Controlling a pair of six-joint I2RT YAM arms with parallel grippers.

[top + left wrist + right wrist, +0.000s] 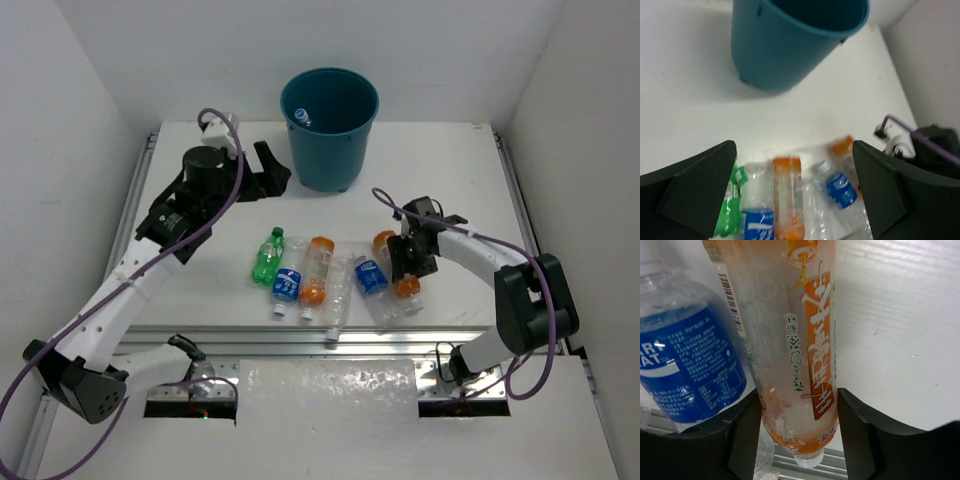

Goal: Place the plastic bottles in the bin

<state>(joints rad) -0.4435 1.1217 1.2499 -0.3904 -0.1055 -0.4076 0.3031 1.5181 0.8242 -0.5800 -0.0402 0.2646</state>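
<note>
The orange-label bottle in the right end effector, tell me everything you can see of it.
The orange-label bottle is clear, thin plastic with orange print. It lies on its side on the white table, neck toward the near edge, held on both sides by the right end effector. A blue-label bottle lies against it.

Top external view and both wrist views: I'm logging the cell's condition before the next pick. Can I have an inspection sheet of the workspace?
Surface: white table, no spills seen.
Job's things: teal bin upright at the far edge, one bottle inside; the others lie clustered nearer the arms, including a green bottle.
Clutter: crinkled shiny sheet at the near edge.
Grippers: left pincer open, empty, facing the bin; right pincer closed on the orange-label bottle.
Cables: purple cable looping off each arm.
Surroundings: white walls on three sides.
</note>
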